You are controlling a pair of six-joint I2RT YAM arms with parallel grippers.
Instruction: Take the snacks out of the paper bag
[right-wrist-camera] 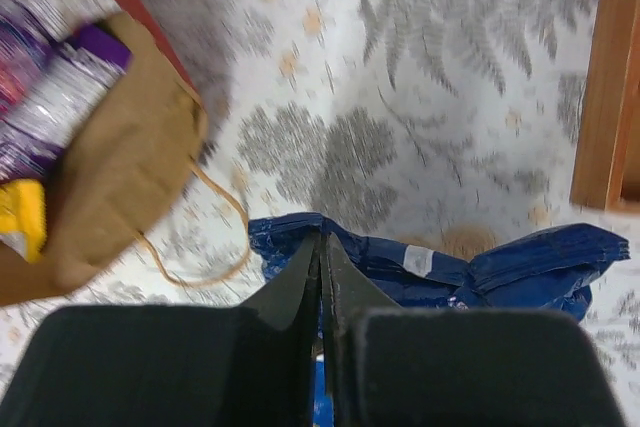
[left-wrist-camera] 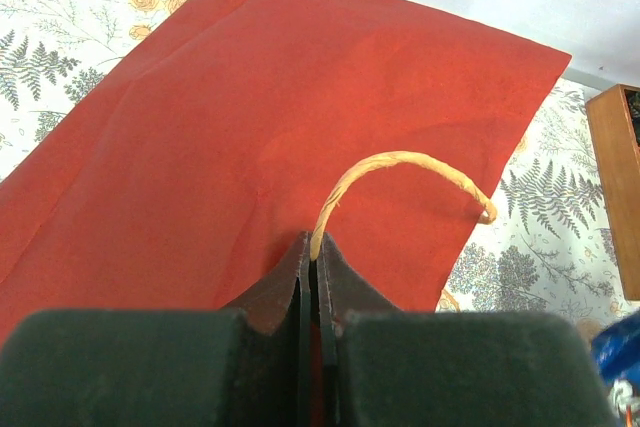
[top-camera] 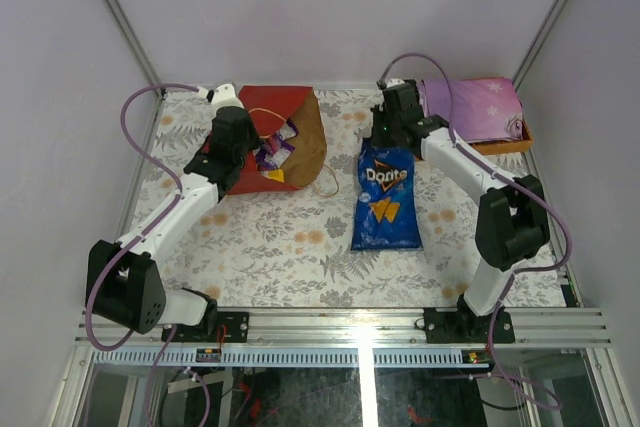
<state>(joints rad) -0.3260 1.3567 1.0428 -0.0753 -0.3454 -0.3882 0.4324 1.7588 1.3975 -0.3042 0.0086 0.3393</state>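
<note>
The red paper bag (top-camera: 262, 110) lies on its side at the back left, its brown-lined mouth facing right. Purple and yellow snack packets (top-camera: 275, 153) show in the mouth, and also in the right wrist view (right-wrist-camera: 60, 97). My left gripper (top-camera: 237, 152) is shut on the bag's tan handle (left-wrist-camera: 400, 159). The blue Doritos bag (top-camera: 385, 202) is held up by its top edge to the right of the paper bag. My right gripper (top-camera: 385, 142) is shut on its crumpled top edge (right-wrist-camera: 520, 272), the jaws (right-wrist-camera: 322, 242) closed on blue foil.
An orange wooden tray (top-camera: 508, 146) holding a folded purple star-print cloth (top-camera: 470, 107) stands at the back right, close behind my right arm. A loose tan handle (top-camera: 325, 185) lies on the flowered tablecloth between the two bags. Walls enclose the back and sides.
</note>
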